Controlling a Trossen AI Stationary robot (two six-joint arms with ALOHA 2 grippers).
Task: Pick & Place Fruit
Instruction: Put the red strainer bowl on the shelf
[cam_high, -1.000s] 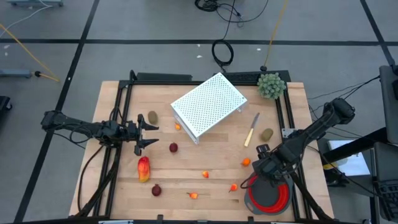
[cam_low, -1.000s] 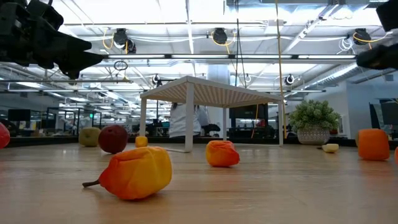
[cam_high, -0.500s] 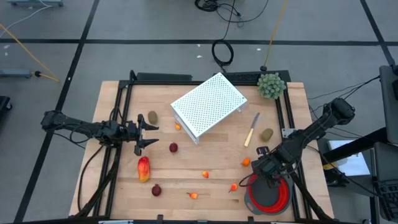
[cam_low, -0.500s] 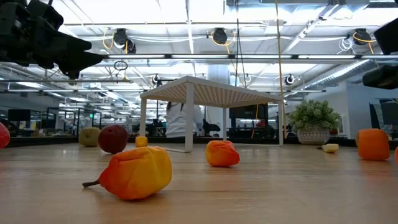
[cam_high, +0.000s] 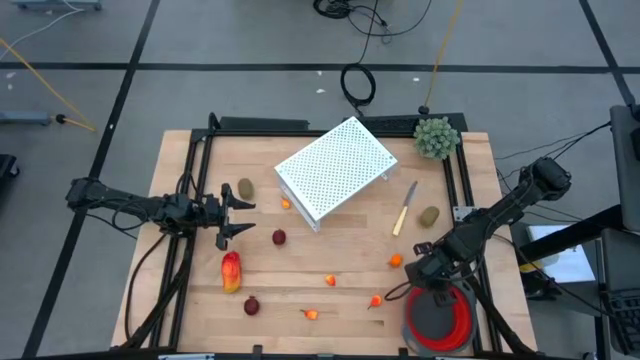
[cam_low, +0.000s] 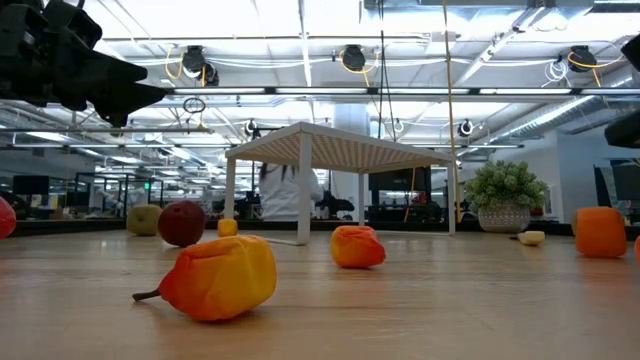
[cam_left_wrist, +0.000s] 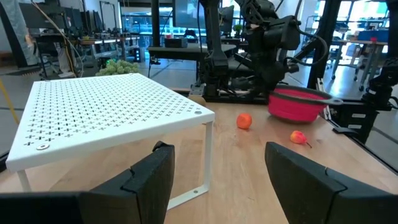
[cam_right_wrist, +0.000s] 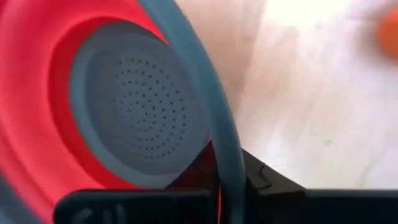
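Note:
The fruit lies scattered on the wooden table: a red-and-yellow piece (cam_high: 231, 271), brown ovals (cam_high: 245, 188) (cam_high: 430, 215), dark red balls (cam_high: 279, 237) (cam_high: 251, 305) and several small orange bits, one of them (cam_high: 396, 261) close to the red bowl. The red bowl with a grey rim (cam_high: 437, 318) sits at the near right corner. My right gripper (cam_high: 428, 285) is shut on the bowl's rim. My left gripper (cam_high: 228, 216) hovers open over the left side, fingers level and empty (cam_left_wrist: 217, 186). My right gripper pinches the bowl's grey rim (cam_right_wrist: 225, 163) on its far-left side. One finger is inside the bowl and one outside. The fingers slant steeply down from above. Whether the bowl is off the table, I cannot tell.
A white perforated rack (cam_high: 335, 170) stands mid-table toward the far edge, with an orange bit (cam_high: 286, 203) at its foot. A pale-handled knife (cam_high: 404, 208) lies right of it. A green plant (cam_high: 437, 137) sits at the far right corner. Black rails (cam_high: 190, 180) frame the table.
My right gripper has tipped more steeply down over the bowl and shut its fingers on the rim. The bowl has shifted slightly toward the table's near right corner, and more of its grey bottom shows.

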